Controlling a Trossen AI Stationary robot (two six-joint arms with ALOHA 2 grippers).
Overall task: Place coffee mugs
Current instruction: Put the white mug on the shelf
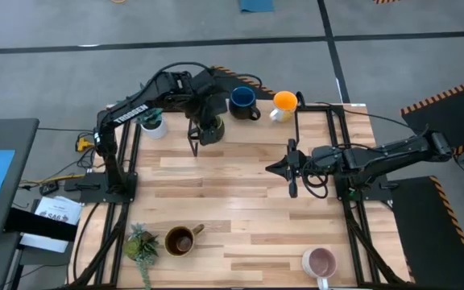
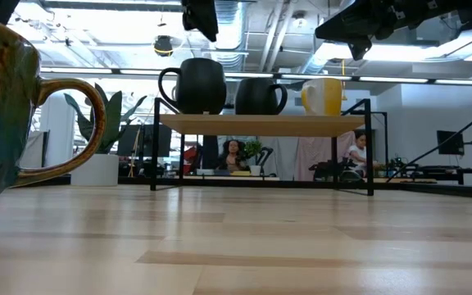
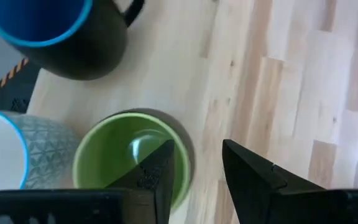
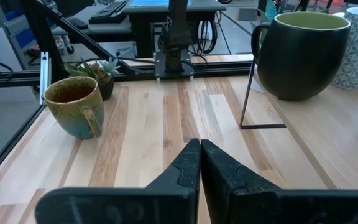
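Left gripper (image 1: 202, 131): fingers apart, holding nothing, directly over the olive green mug (image 3: 132, 158) on the shelf (image 2: 265, 124).
Right gripper (image 4: 199, 152): fingers pressed together, empty, over bare table (image 1: 232, 201) beside the shelf.
Mugs on shelf: four; olive green, dark blue mug (image 1: 242, 101), orange mug (image 1: 284, 102) in a row, white patterned mug beside the olive green one.
Mugs far from shelf: two; brown mug (image 1: 180, 240) and pink mug (image 1: 321, 263) at the opposite table edge.
Plants: two.
Open room: wide bare boards between shelf and opposite edge.

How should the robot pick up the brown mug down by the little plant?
By the rim, from above: the brown mug stands upright, mouth open to the top. Pinch the wall beside its handle, which points away from the plant.
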